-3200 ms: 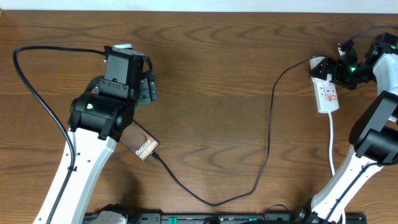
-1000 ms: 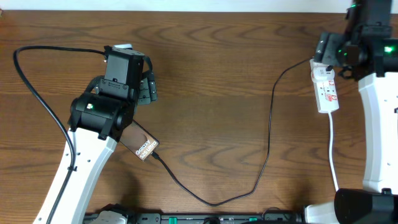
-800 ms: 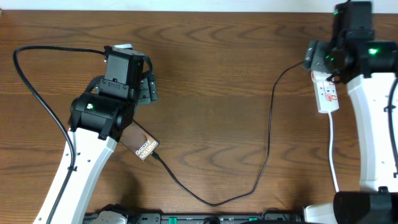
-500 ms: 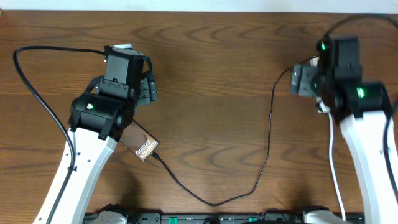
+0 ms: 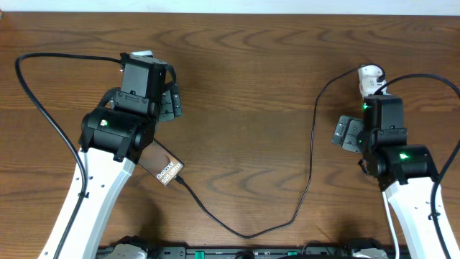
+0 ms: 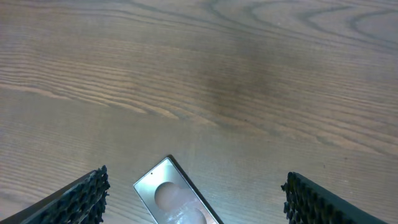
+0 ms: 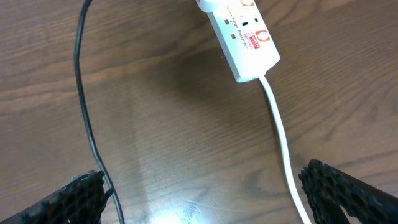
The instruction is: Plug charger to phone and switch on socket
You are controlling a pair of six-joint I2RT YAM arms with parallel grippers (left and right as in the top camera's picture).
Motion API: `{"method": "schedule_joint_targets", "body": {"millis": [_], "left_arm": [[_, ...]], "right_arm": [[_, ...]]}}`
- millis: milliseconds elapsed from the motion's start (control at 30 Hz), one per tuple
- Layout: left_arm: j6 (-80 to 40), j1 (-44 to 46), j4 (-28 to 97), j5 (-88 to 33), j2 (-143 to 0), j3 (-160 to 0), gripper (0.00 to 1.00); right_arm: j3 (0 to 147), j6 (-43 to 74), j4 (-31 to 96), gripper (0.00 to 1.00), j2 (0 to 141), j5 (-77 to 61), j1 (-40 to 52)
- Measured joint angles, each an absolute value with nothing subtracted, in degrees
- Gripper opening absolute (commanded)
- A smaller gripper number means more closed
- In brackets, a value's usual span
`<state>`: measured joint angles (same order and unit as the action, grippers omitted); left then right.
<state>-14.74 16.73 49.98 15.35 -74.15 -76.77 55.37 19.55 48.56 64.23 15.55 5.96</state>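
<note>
The phone (image 5: 168,170) lies on the table under my left arm, its lettered end toward the front; its glossy top end shows in the left wrist view (image 6: 177,198). The charger cable (image 5: 310,158) runs from the phone's lettered end in a long loop up to the socket (image 5: 370,75). The plug tip sits at the phone's end. The socket shows in the right wrist view (image 7: 245,36) with red marks and a white cord (image 7: 281,137). My left gripper (image 6: 196,193) is open above the phone. My right gripper (image 7: 208,190) is open, empty, in front of the socket.
A thick black arm cable (image 5: 43,101) loops across the left of the table. The charger cable passes by my right gripper's left finger in the right wrist view (image 7: 84,93). The wooden table's far edge (image 5: 230,11) runs along the top.
My right arm has drawn back from over the socket toward the front of the table, and now covers the socket's lower part from above. The left arm, phone and cable have not moved.
</note>
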Motion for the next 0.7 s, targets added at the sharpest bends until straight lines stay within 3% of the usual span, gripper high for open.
{"method": "schedule_joint_targets", "body": {"millis": [700], "left_arm": [[-14.74,16.73,49.98,15.35,-74.15,-76.77,0.88]], "right_arm": [[54.59,20.84,47.07,0.99,64.31,16.34,5.96]]}}
